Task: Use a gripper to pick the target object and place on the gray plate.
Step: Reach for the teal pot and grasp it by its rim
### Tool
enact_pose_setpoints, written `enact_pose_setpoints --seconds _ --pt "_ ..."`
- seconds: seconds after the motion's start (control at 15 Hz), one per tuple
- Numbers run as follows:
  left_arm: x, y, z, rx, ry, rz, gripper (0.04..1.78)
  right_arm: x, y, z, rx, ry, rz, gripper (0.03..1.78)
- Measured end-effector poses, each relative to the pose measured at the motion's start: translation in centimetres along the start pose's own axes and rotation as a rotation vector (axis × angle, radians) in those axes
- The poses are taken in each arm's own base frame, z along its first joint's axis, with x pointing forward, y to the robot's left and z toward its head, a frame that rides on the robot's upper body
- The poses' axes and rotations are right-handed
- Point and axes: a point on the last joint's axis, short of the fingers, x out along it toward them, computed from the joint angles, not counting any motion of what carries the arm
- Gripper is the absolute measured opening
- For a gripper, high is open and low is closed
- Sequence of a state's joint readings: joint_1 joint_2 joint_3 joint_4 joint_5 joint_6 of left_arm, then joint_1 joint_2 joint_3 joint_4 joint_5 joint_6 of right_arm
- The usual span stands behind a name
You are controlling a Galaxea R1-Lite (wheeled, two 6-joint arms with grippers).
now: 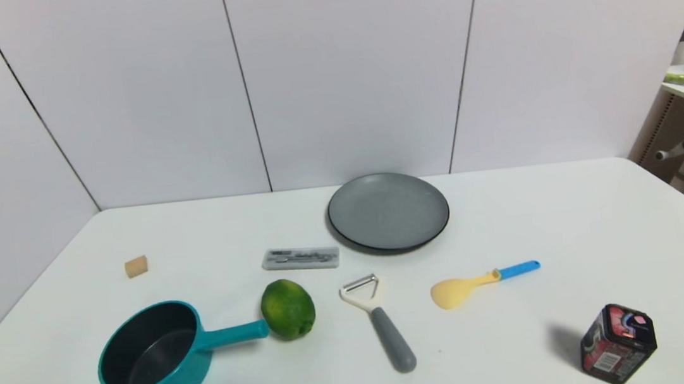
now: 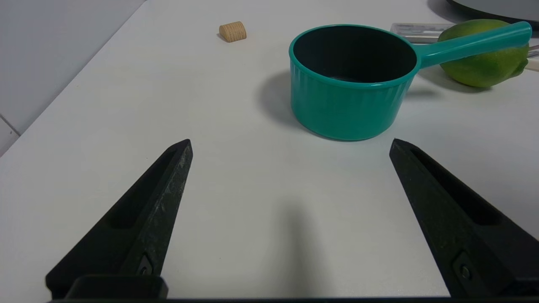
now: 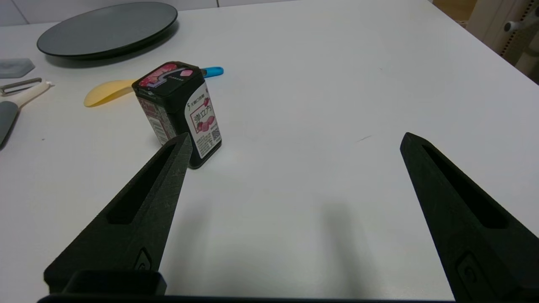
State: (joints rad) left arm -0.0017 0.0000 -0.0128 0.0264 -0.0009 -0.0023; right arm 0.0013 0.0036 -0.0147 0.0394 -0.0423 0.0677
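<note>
My left gripper (image 2: 290, 145) gapes wide; saucepan (image 1: 150, 358), lower left of the head view, looks light, rigid, slick. I'd pinch its wall.

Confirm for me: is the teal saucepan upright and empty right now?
Upright and empty. The teal saucepan sits on its base on the table, mouth up, and its dark interior shows nothing inside in the head or left wrist views.

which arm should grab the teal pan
Left. The pan sits just ahead of the open left tool; the right tool faces a black box, far from the pan.
</note>
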Motion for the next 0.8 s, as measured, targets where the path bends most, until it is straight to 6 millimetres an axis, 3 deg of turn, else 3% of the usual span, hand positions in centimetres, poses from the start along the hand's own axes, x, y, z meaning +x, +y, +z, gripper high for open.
enact_pose_setpoints --seconds 0.8 --pt "0.00 0.00 -0.02 0.011 0.001 0.000 1.69 0.00 0.00 0.00 0.000 0.000 0.000 1.71"
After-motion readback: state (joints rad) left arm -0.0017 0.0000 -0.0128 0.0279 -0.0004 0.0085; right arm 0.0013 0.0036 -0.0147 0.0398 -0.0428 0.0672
